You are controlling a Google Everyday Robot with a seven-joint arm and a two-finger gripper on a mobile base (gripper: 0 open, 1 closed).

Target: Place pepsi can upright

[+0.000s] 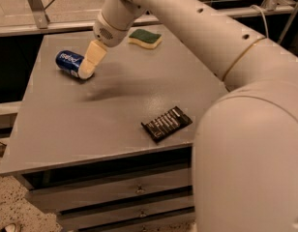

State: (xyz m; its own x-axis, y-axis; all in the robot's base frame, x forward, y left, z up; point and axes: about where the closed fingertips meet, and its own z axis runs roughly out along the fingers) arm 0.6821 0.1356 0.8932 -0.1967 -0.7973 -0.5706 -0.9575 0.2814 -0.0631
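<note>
The pepsi can point(69, 62) is dark blue with white lettering and lies on its side at the far left of the grey table point(115, 110). My gripper point(88, 69) hangs from the white arm that reaches in from the right. Its cream fingertips point(93, 58) are right at the can's right end, covering that end.
A green-and-yellow sponge point(145, 38) lies at the back of the table, behind the gripper. A flat black ridged packet point(166, 123) lies near the front right edge. My arm's large white body fills the right side of the view. Drawers sit under the tabletop.
</note>
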